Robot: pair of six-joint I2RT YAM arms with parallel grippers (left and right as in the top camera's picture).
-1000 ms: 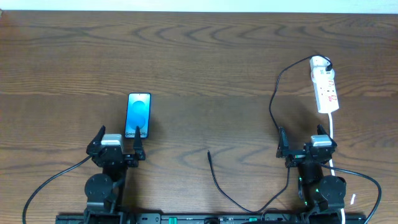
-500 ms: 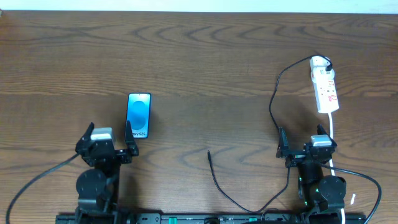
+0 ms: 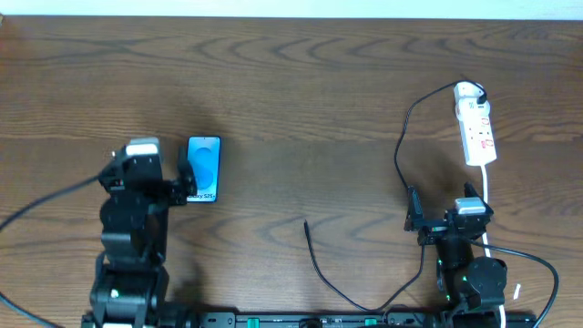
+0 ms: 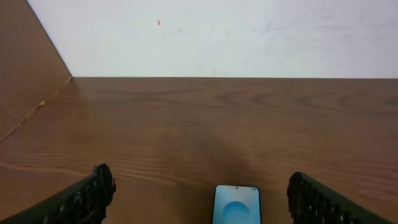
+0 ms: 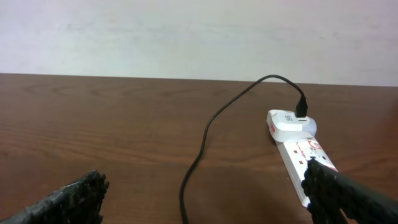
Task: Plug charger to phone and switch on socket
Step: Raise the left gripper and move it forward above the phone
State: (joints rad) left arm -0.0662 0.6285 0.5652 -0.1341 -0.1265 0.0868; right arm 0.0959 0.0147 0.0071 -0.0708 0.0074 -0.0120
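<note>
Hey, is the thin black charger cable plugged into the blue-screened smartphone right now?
Unplugged. The loose tip of the thin black charger cable lies on the wooden table, apart from the blue-screened smartphone.

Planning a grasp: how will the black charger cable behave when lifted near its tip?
Likely floppy: the charger lies in loose curves, so its tip may droop. Probably light; it plugs into the socket, so tugging might drag that.

The flat, black-edged, blue-screened phone [image 4: 236, 205] runs off the left wrist view's bottom edge — overhead, its white text [image 3: 202, 195] is small but partly readable.
</note>
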